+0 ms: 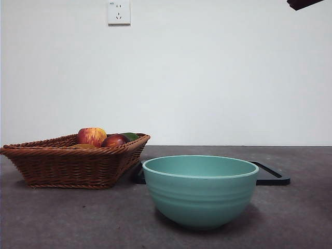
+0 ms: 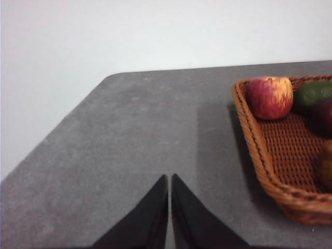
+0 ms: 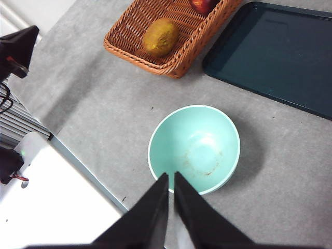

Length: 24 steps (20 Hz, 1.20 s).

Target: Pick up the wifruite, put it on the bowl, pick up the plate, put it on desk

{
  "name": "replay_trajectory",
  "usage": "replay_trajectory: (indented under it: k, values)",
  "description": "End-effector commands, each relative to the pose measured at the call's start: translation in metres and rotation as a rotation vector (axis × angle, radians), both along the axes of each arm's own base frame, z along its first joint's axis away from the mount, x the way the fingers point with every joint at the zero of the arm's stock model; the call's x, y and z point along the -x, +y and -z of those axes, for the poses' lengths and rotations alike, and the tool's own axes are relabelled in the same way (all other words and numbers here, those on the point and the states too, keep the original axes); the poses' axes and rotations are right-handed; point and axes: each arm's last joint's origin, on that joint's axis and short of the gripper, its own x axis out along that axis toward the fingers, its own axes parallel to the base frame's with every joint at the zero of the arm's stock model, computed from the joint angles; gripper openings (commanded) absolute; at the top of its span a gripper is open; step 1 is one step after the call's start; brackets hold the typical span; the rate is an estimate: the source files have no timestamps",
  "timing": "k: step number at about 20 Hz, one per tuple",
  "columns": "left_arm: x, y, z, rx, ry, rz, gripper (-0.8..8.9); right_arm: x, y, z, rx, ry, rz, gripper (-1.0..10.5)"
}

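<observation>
**Bowl up front, only right arm idle, wifruite in the basket**

Bowl (image 1: pixel 200 190) sits closest to the front camera: large, teal-green, faint horizontal ridges, paler rim. It stands on the desk (image 1: pixel 62 218), dark grey and mottled. The bowl holds nothing; the right wrist view shows faint brownish marks on its inner bottom.

Arm pose: right gripper (image 3: pixel 170 179) hangs high over the bowl's near rim, looking down at a slant, jaws pressed together, nothing between them. Left gripper (image 2: pixel 169 181) is over bare desk just beside the basket (image 2: pixel 270 171), jaws also closed on nothing. Front view shows only one black tip (image 1: pixel 306 3) at the top right corner; can't tell from there which arm it is.

View differences:
- Front: basket left of the bowl, black tray (image 1: pixel 272 176) behind the bowl and mostly hidden by it. The basket wall blocks most of the fruit; only the tops of the apple (image 1: pixel 92 136) and the dark red fruit (image 1: pixel 114 140) are clear.
- Right wrist: wifruite (image 3: pixel 160 37) in full, lying on the basket floor near one corner, oval, dull yellow-brown fuzzy skin. Tray is bare here, touching or just beside the basket's edge.
- Left wrist: apple resting against the basket wall, a green fruit (image 2: pixel 313 94) beside it. The wifruite is only a cropped brown sliver at the frame edge.
</observation>
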Motion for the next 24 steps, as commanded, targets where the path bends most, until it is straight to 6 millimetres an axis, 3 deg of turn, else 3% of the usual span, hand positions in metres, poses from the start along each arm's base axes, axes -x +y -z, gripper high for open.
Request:
replay_trajectory:
  k: [1,24]
  values:
    - [-0.0014,0.0005,0.0106,0.020,0.032,-0.011,0.08,0.0001,0.0015,-0.0026,-0.011,-0.007,-0.007,0.1]
    - [-0.0007,0.0005,0.0145,0.035,0.072,-0.013,0.09,0.0001,0.0015,-0.0027,-0.012,-0.008,-0.007,0.1]
